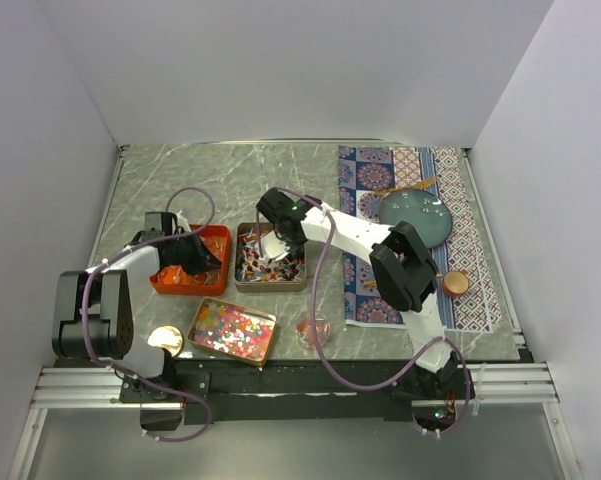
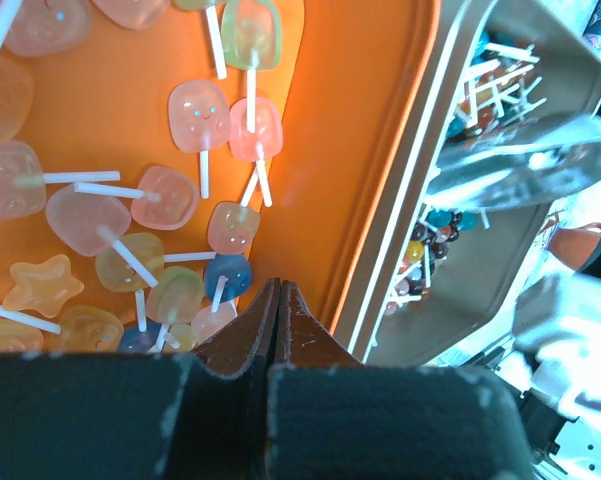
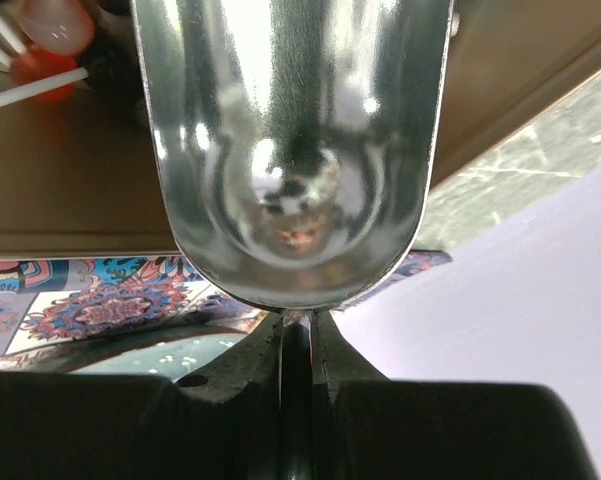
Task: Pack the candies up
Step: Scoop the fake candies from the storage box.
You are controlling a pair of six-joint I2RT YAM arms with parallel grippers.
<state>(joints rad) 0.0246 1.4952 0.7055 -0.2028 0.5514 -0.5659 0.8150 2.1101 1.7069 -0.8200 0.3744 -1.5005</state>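
Lollipops fill a tan tin (image 1: 270, 287) in the middle of the table. My right gripper (image 1: 283, 228) is shut on the handle of a silver scoop (image 3: 290, 140) held over that tin; no candy shows in the bowl of the scoop. In the right wrist view the gripper (image 3: 297, 318) pinches the scoop's end. My left gripper (image 2: 278, 285) is shut and empty, just above the right end of an orange tray (image 2: 320, 130) of flat lollipop sweets (image 2: 195, 115). Bead-like multicoloured candies (image 1: 233, 331) fill a second tin at the front.
The tan tin's rim (image 2: 410, 230) is close to the orange tray's right side. A teal plate (image 1: 417, 217) and a small orange cup (image 1: 456, 283) sit on a patterned mat (image 1: 380, 170) at the right. A gold round lid (image 1: 165, 341) and a clear small bowl (image 1: 314, 331) lie near the front edge.
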